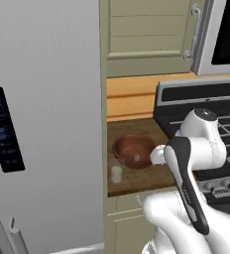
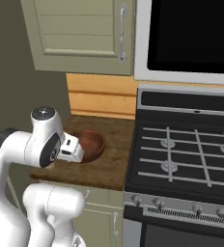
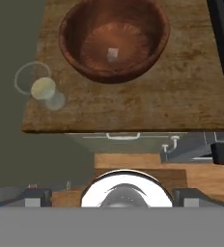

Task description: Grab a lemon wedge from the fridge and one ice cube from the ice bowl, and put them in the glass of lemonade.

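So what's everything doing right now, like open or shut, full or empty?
fridge: doors shut.
ice bowl: upright on the counter, one small ice cube inside.
glass of lemonade: upright beside the bowl, pale yellow liquid inside.
upper cabinet: door shut.
hand: open, holding nothing, apart from bowl and glass.

The ice bowl [image 3: 115,41] looks glossy reddish-brown with fine ridges inside. The glass of lemonade [image 3: 42,87] is clear and smooth. The counter [image 3: 191,91] is rough, mottled wood. The fridge [image 1: 42,99] is matt grey.
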